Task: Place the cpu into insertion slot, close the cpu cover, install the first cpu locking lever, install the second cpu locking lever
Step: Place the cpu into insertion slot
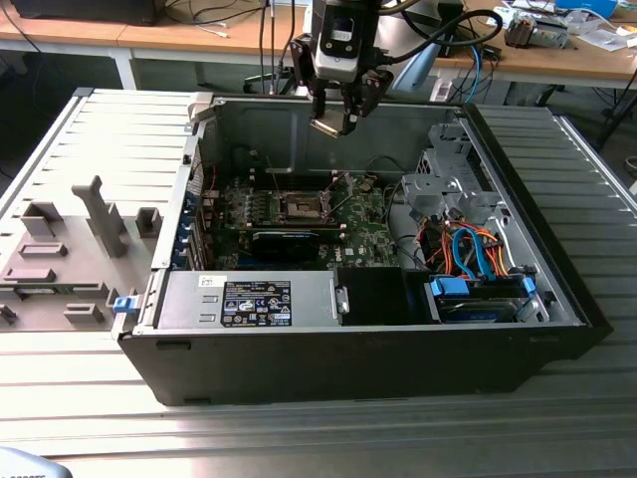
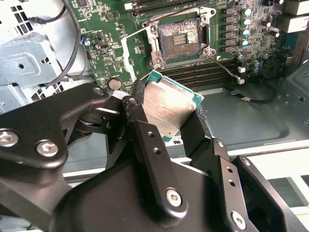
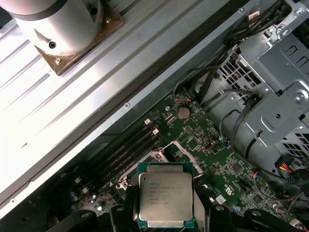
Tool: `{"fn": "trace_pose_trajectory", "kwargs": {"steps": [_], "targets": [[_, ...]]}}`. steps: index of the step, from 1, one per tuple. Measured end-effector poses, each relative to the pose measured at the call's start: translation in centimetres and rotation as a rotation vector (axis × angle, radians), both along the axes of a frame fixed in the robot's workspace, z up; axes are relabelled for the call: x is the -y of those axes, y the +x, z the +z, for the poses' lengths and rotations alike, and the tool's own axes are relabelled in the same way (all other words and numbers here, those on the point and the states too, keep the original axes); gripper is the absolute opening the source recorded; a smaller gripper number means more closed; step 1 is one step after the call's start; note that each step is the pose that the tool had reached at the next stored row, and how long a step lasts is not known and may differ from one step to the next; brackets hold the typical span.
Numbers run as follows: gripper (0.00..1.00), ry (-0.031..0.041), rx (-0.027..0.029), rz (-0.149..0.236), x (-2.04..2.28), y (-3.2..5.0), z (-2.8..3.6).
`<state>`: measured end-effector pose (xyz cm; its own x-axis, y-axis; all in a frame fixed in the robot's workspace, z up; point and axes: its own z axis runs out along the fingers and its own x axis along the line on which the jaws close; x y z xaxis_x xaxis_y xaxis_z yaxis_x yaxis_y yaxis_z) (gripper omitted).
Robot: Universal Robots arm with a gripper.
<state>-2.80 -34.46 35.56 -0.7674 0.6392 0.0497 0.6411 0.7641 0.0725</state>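
Tool pinches the cpu by two opposite edges and hangs high over the open computer case. Insertion slot lies well below the tool, empty. Chip judged light, stiff and thin. Its underside is likely fragile, so an edge grip suits it, though smooth metal may slip. Second wrist view shows both fingers clamping. First wrist view shows the chip's top face-on.

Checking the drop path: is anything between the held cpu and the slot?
Nothing visible. The gripper holds the cpu over the open case; the slot lies uncovered on the board, its dark centre exposed.
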Motion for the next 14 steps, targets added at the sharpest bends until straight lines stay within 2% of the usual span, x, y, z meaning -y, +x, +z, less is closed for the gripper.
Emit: {"fn": "trace_pose_trajectory", "kwargs": {"steps": [14], "targets": [[0.55, 0.0, 0.0001, -0.017, 0.0, 0.0, 0.0]]}}
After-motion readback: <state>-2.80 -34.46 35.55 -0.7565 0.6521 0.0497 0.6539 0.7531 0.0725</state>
